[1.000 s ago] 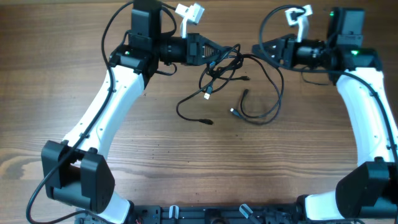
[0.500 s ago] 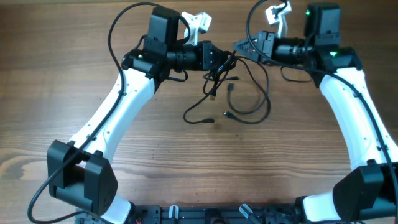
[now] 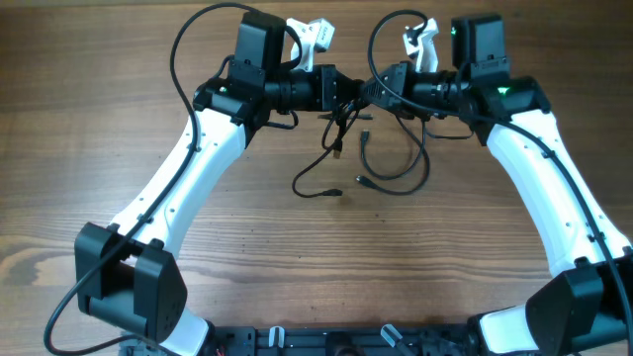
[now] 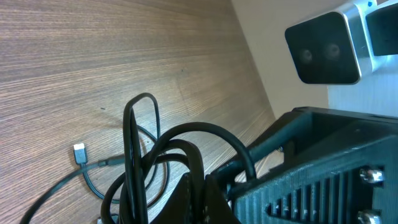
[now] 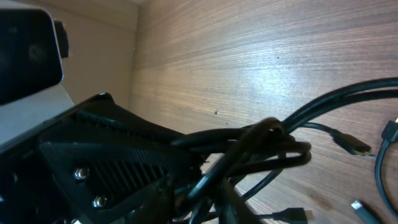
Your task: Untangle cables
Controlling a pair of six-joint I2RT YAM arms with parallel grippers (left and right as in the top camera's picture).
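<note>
The left gripper (image 3: pixel 346 91), closed tight on the cables (image 3: pixel 339 127) at the far side, probably anchors them for the right gripper (image 3: pixel 382 87), whose hold I cannot tell.

Worktop (image 3: pixel 316 267): brown wood, fine grain running left to right in the overhead view. Darker swirl in the grain (image 3: pixel 30 262) at the near left corner. Wrist views: plain pale beige surface (image 4: pixel 267 25) beyond the worktop's edge.
</note>
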